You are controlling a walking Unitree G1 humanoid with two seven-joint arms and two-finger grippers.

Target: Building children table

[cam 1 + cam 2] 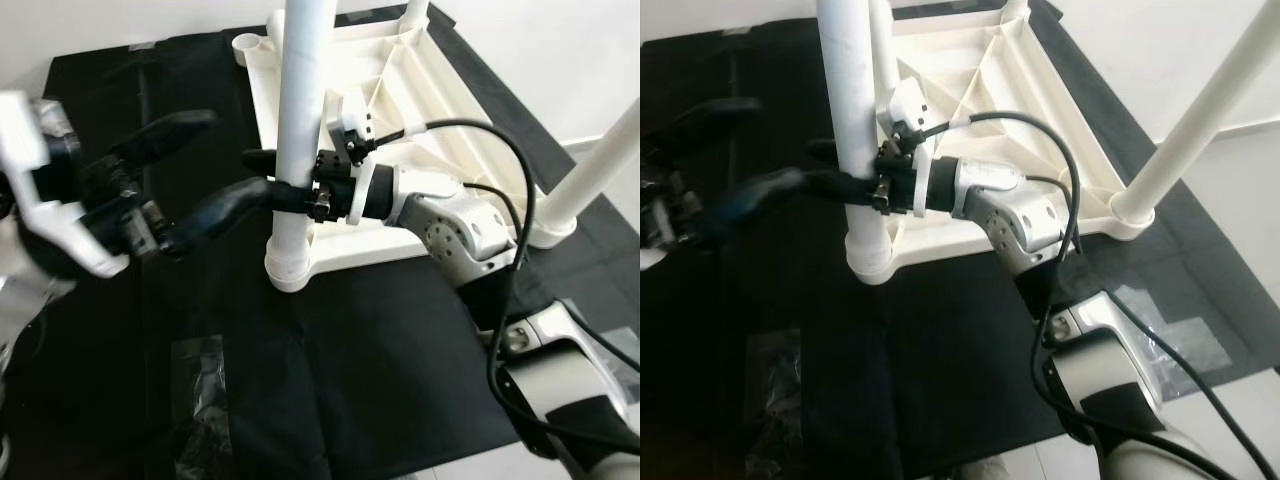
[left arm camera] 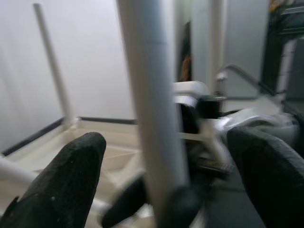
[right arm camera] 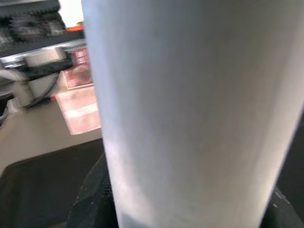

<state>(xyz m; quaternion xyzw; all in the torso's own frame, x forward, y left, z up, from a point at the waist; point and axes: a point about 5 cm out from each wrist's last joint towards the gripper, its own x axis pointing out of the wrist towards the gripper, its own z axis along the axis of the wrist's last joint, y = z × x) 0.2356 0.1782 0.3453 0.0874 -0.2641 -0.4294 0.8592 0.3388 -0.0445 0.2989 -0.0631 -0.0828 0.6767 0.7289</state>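
Black cloth (image 1: pixel 330 370) covers the floor nearest the camera, with a clear plastic bag (image 1: pixel 205 400) lying on it at about 7 o'clock. Beyond it, the right gripper (image 1: pixel 262 175) is clamped around the white table leg (image 1: pixel 300 130), which stands upright in a corner socket of the overturned white tabletop (image 1: pixel 400 90). At 9 o'clock the left gripper (image 1: pixel 215 165) reaches toward the same leg, fingers spread apart. Another leg (image 1: pixel 590 165) rises at 3 o'clock.

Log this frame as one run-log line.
stage: leg fitting | right gripper: shut on near table leg, standing in corner socket | left gripper: open beside leg | tabletop: upside down on black cloth
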